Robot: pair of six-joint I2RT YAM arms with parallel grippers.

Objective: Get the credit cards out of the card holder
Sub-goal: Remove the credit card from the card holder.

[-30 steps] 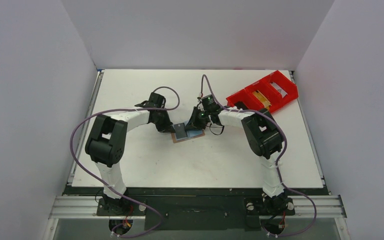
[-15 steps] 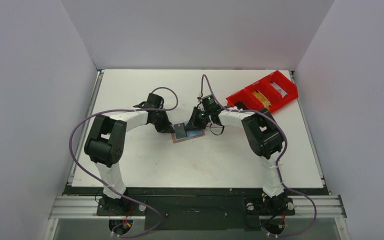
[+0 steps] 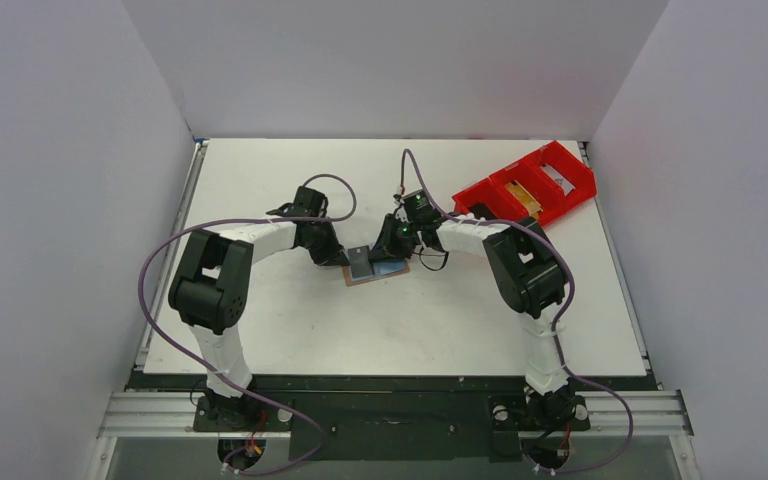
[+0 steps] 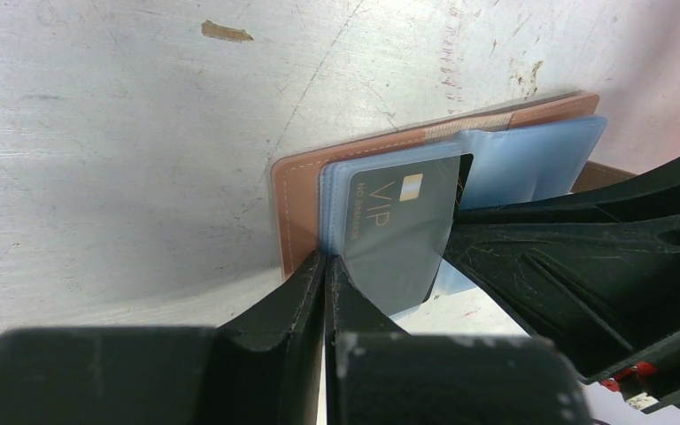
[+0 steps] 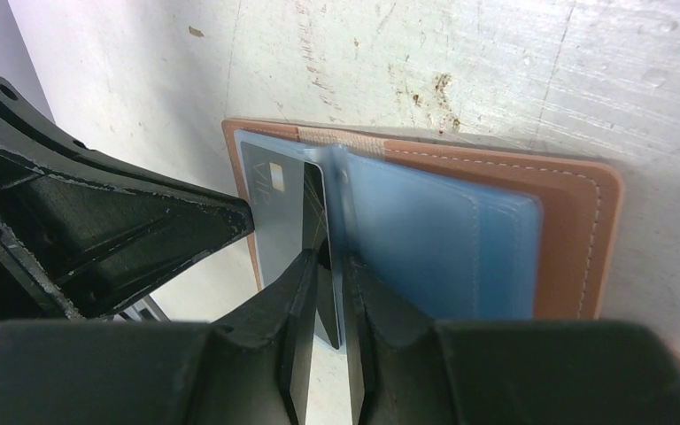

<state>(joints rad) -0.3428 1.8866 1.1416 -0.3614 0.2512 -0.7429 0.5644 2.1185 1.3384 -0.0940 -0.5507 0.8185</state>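
Observation:
The tan-brown card holder [image 3: 380,272] lies open on the table's middle, with pale blue sleeves fanned up. In the left wrist view my left gripper [image 4: 326,261] is shut on the near edge of a blue sleeve of the card holder [image 4: 294,204]. A dark VIP credit card [image 4: 396,221] sticks partly out of that sleeve. In the right wrist view my right gripper [image 5: 329,262] is slightly open at the edge of the dark card [image 5: 283,199], beside the blue sleeves of the card holder [image 5: 575,221]. In the top view the left gripper [image 3: 346,258] and the right gripper [image 3: 388,246] flank the holder.
A red compartment tray [image 3: 480,195] with a few items stands at the back right of the white table [image 3: 280,320]. Purple cables loop over both arms. White walls enclose the table on three sides.
The left arm has shifted very slightly to the left. Both grippers and the card holder stay where they were.

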